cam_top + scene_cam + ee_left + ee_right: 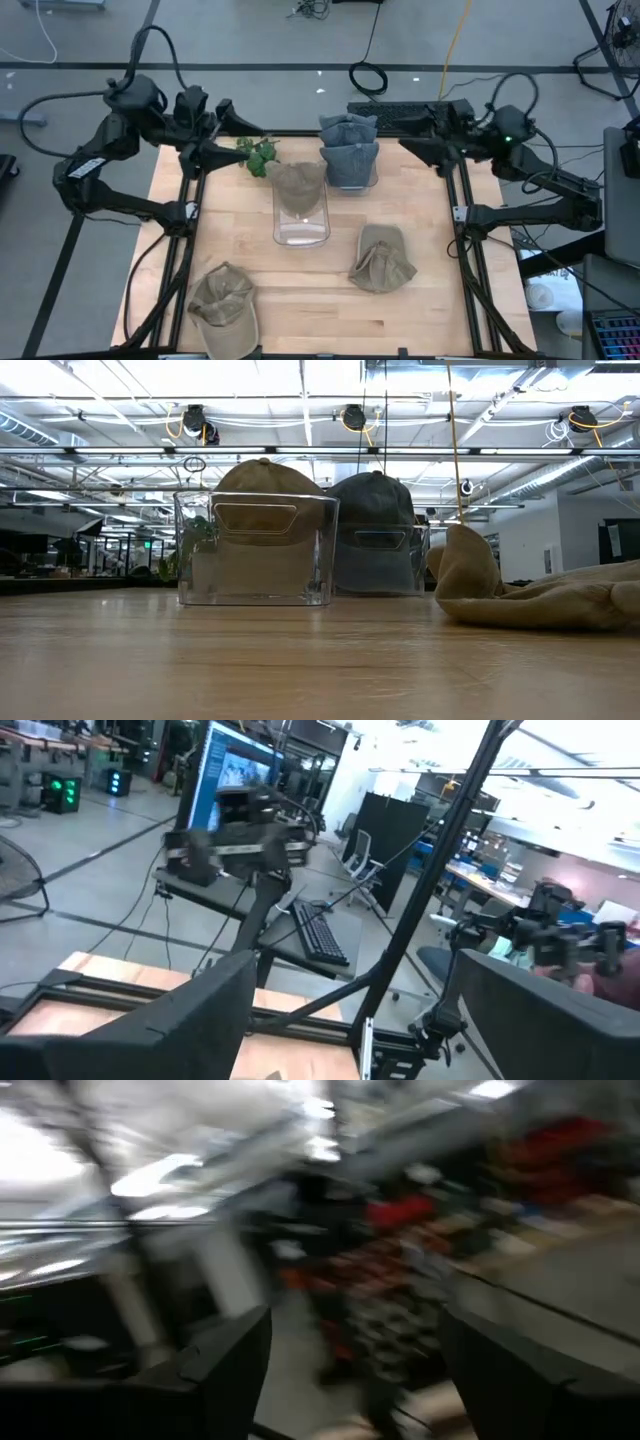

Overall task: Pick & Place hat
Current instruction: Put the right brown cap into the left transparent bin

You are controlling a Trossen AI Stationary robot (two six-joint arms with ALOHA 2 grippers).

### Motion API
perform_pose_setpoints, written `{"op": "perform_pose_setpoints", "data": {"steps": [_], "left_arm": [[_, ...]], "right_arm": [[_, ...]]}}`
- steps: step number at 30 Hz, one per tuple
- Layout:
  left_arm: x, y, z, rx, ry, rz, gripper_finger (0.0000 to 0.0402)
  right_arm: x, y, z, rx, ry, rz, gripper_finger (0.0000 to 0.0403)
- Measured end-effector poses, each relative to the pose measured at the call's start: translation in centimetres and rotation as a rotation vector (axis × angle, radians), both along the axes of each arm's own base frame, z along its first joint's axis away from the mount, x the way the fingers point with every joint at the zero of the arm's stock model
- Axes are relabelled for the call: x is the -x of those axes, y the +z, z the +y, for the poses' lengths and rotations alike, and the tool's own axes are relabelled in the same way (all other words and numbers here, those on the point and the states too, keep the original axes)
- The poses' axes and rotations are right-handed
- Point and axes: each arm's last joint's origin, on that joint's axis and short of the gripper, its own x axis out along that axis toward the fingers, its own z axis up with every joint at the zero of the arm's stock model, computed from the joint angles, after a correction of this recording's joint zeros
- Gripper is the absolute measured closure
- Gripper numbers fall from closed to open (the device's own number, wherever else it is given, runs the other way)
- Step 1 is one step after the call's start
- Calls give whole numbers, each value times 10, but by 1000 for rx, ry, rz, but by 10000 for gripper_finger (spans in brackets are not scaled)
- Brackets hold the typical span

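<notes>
A tan hat (pixel 299 184) sits crown up in a clear bin (pixel 301 228) at the table's middle; it also shows in the low view (pixel 268 488). Blue-grey hats (pixel 348 148) fill a second clear bin behind it. A tan hat (pixel 382 260) lies crumpled on the table toward the near right, and shows in the low view (pixel 540 598). Another tan cap (pixel 224 302) lies at the near left. My left gripper (pixel 248 142) is open and empty above the table's far left edge. My right gripper (pixel 412 135) is open and empty above the far right edge.
A small green plant (pixel 260 155) stands at the far edge next to the left gripper. A black frame rail (pixel 190 250) runs along each side of the table. A keyboard (pixel 385 108) lies beyond the far edge. Bare wood (pixel 300 290) shows between the two loose hats.
</notes>
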Motion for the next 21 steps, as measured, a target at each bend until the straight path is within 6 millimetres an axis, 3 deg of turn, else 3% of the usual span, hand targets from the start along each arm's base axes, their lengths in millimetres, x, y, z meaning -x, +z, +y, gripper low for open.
{"op": "perform_pose_setpoints", "data": {"steps": [6,17,21], "left_arm": [[-2,-4,-2,25,-16,43,60],[-2,-10,-5,40,-83,104,59],[-2,-12,-6,40,-132,122,65]], "right_arm": [[4,-15,-3,-236,-175,131,155],[1,-29,10,-424,-119,276,175],[1,-19,17,-443,-127,355,175]]}}
